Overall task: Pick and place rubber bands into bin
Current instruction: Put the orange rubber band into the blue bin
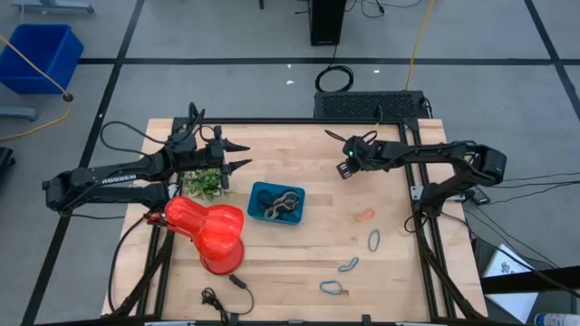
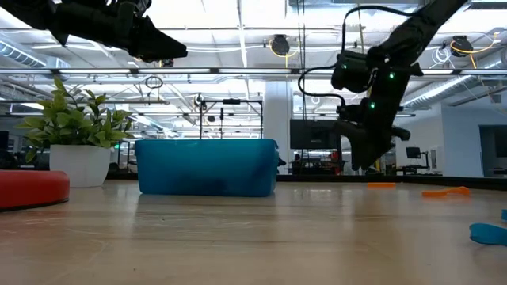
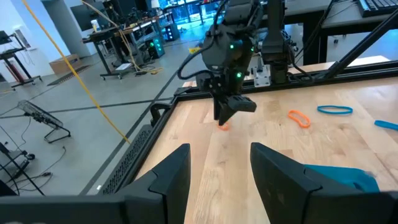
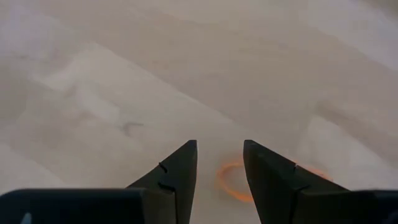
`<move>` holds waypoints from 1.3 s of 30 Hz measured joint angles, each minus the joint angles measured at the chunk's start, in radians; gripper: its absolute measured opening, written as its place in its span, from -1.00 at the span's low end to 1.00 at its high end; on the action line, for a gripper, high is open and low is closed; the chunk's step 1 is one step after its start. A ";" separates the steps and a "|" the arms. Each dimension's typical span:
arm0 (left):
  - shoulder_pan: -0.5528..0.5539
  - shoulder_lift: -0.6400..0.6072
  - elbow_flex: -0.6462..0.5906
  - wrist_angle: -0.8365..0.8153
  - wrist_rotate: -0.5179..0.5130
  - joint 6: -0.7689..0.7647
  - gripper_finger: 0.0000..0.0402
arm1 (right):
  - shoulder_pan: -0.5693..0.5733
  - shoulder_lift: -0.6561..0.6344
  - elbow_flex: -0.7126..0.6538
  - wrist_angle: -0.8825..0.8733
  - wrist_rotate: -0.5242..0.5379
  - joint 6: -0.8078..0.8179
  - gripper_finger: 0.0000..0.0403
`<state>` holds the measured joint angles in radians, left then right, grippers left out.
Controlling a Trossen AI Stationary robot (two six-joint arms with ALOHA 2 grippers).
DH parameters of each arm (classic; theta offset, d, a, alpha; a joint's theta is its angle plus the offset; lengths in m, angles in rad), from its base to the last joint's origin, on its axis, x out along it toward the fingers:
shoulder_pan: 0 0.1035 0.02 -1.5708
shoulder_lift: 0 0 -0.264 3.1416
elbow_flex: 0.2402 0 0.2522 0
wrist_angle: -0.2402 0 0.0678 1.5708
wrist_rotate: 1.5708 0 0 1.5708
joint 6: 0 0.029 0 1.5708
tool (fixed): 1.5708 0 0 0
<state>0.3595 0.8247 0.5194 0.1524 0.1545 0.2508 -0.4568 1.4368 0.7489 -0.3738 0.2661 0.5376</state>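
Observation:
The teal bin [image 1: 276,203] stands mid-table with several black and tan rubber bands [image 1: 279,206] in it. An orange band [image 1: 363,215] and three blue bands [image 1: 373,239] [image 1: 349,264] [image 1: 332,288] lie loose on the wood to its right. My right gripper [image 1: 347,158] points down, open, just above the table. A small orange band [image 4: 235,182] lies on the wood below its fingers, also showing in the left wrist view [image 3: 222,126]. My left gripper [image 1: 241,155] is open and empty in the air, left of the bin's far side.
A red desk lamp stands on its base left of the bin. A green leafy plant [image 1: 204,184] stands under my left arm. A small black cable [image 1: 222,294] lies near the front edge. Black frame rails [image 1: 299,120] border the table.

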 joint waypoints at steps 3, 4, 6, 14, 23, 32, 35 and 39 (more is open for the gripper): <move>0.000 0.000 0.000 0.000 0.000 0.000 -0.13 | -0.002 0.000 -0.041 0.068 -0.010 -0.003 -0.38; 0.000 0.000 0.000 0.000 0.000 0.000 -0.13 | -0.003 0.000 -0.047 0.073 -0.010 0.001 -0.38; 0.000 0.000 0.000 0.000 0.000 0.000 -0.13 | -0.002 0.000 -0.060 0.075 -0.010 0.004 -0.38; 0.000 0.000 0.000 0.000 0.000 0.000 -0.13 | 0.000 0.000 -0.087 0.075 -0.014 0.010 -0.38; 0.000 0.000 0.000 0.000 0.000 0.000 -0.13 | -0.002 0.000 -0.142 0.145 -0.043 0.026 -0.38; 0.000 0.000 0.000 0.000 0.000 0.000 -0.13 | -0.002 -0.005 -0.195 0.194 -0.040 0.022 -0.59; 0.000 0.000 0.000 0.000 0.000 0.000 -0.13 | -0.002 -0.004 -0.196 0.198 -0.030 0.002 -0.76; 0.000 0.000 0.000 0.000 0.000 0.000 -0.13 | -0.001 -0.003 -0.197 0.219 0.022 -0.031 -0.96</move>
<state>0.3595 0.8249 0.5194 0.1528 0.1547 0.2512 -0.4580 1.4342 0.5518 -0.1546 0.2880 0.5065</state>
